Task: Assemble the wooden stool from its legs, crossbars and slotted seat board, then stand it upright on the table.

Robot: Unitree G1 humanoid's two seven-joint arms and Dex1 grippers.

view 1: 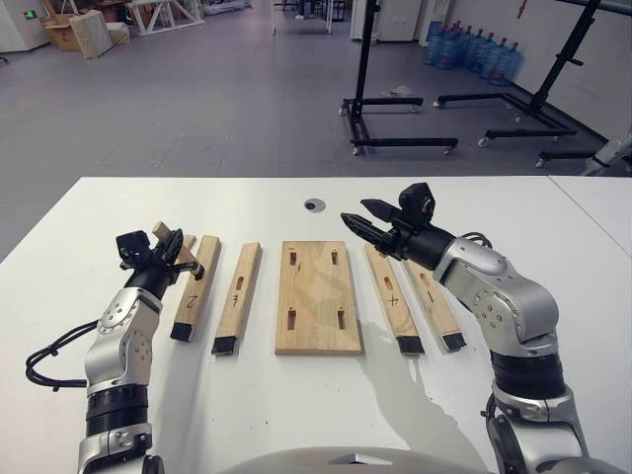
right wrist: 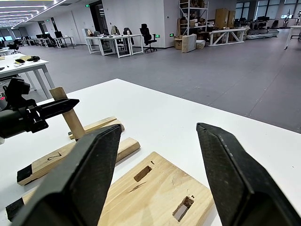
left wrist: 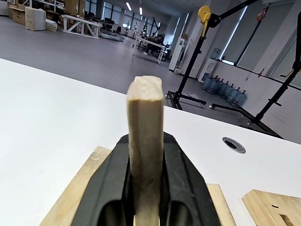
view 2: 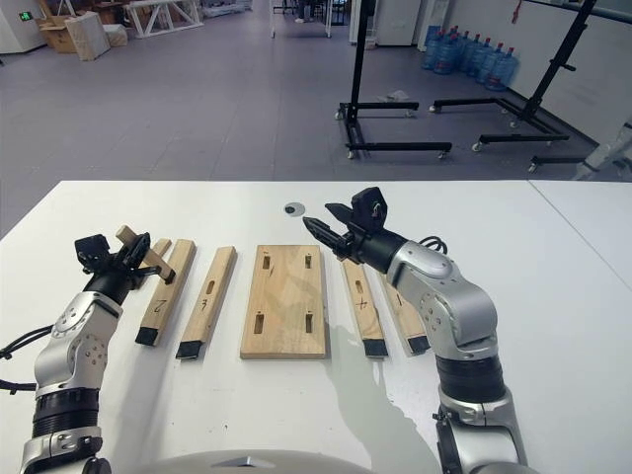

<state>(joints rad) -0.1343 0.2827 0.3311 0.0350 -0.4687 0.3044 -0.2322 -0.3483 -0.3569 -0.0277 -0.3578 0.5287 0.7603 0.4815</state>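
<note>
The slotted seat board (view 1: 316, 296) lies flat in the middle of the white table (view 1: 553, 227). Two legs (view 1: 197, 286) (view 1: 238, 296) lie to its left and two more (view 1: 392, 294) (view 1: 435, 304) to its right, black-capped ends toward me. My left gripper (view 1: 178, 249) is shut on a short crossbar (left wrist: 145, 136), holding it tilted above the far end of the leftmost leg. A second crossbar (right wrist: 101, 125) lies on the table beside that leg. My right gripper (view 1: 355, 210) hovers open over the far right corner of the board, nothing between its fingers (right wrist: 75, 183).
A round cable hole (view 1: 314, 205) sits in the table beyond the board. A black cable (view 1: 49, 360) loops in the air by my left arm. Black wheeled racks (view 1: 395, 138) stand on the floor behind the table.
</note>
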